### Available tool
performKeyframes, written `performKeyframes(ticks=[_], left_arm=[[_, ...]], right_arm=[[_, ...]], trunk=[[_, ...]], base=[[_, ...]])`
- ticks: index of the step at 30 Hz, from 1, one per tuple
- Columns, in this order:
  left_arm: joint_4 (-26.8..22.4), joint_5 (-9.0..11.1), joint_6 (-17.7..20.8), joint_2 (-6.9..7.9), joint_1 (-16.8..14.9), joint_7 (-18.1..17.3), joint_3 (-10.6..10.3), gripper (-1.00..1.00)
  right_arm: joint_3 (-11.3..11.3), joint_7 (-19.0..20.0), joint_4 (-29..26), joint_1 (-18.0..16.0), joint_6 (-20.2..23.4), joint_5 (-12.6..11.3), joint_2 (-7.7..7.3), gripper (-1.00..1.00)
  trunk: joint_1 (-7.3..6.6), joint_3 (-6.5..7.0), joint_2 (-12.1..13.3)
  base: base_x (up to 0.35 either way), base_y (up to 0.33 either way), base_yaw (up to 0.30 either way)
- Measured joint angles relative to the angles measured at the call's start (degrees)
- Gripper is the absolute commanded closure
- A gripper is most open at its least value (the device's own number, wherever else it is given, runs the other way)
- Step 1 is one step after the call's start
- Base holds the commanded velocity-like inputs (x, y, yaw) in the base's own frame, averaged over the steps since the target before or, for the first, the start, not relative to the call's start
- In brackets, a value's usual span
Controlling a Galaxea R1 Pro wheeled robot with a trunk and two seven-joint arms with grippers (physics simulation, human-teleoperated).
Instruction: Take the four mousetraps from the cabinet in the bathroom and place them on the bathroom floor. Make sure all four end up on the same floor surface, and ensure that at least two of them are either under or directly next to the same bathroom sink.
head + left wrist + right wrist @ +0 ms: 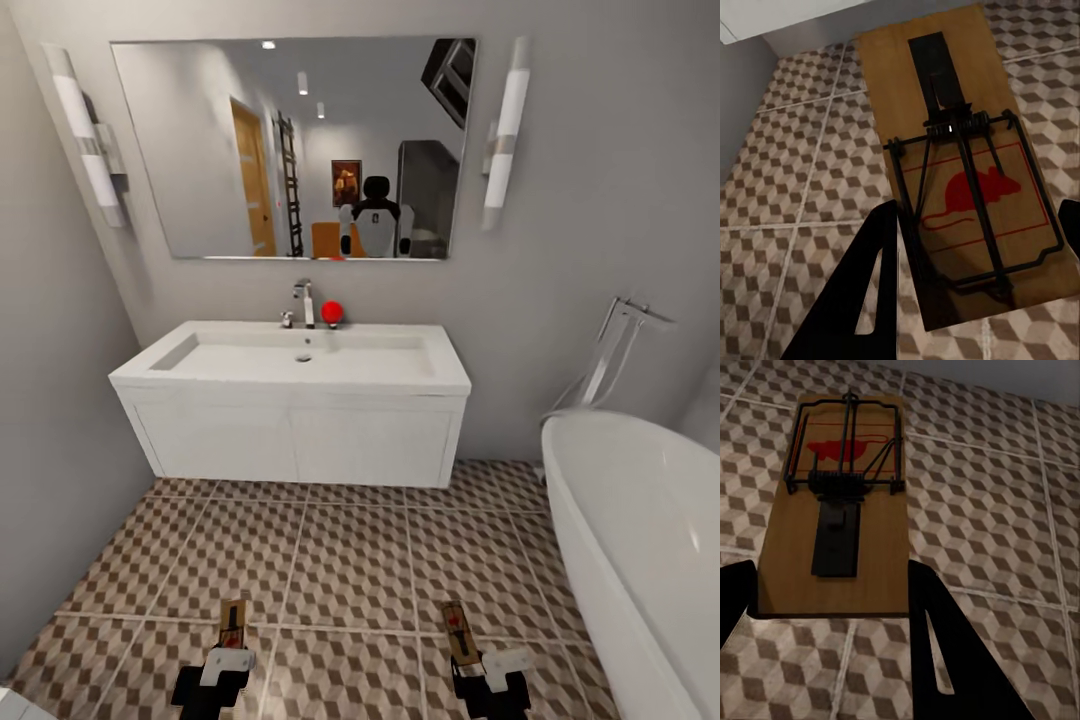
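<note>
You face the bathroom sink (290, 375), a white wall-hung basin with a chrome tap (303, 302) and a small red ball (331, 312) beside the tap on the back ledge. A mirror (300, 145) hangs above it between two wall lamps, and it reflects your robot's trunk. The white bathtub (640, 540) stands at your right. The bathroom floor (340, 570) of cube-pattern tiles spreads between you and the sink.

Your left gripper (222, 672) appears at the bottom of the head view, with one mousetrap (233, 625) projecting forward from it toward the sink. In the left wrist view the left mousetrap (960, 172) sits between the two dark fingers (862, 292), board face up, with the red mouse print and the wire bar visible. The jaws are closed down onto the board's near end, one finger at each long edge.

Your right gripper (490, 678) holds the second mousetrap (458, 632) in the same manner, pointing forward and angled slightly left. In the right wrist view the right mousetrap (840, 502) lies between the right fingers (945, 652), and its near end meets them. The jaws are narrowed to the board's width.

Both traps are held above the tiles, well short of the sink. Whether either board touches the floor cannot be determined.
</note>
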Motion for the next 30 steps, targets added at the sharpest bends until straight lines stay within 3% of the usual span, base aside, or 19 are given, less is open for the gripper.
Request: performKeyframes(ticks=[7,30], left_arm=[[0.00,0.00,0.00,0.00,-0.01,-0.01,0.00,1.00],[0.01,0.00,0.00,-0.01,-0.01,-0.01,0.00,1.00]], right_arm=[[0.00,0.00,-0.01,0.01,0.00,0.00,-0.05,1.00],[-0.08,-0.01,-0.01,0.01,0.00,0.00,-0.19,1.00]], trunk=[[0.02,0.00,0.00],[0.03,0.00,0.00]], base=[[0.172,0.000,0.080],[0.005,0.000,0.002]])
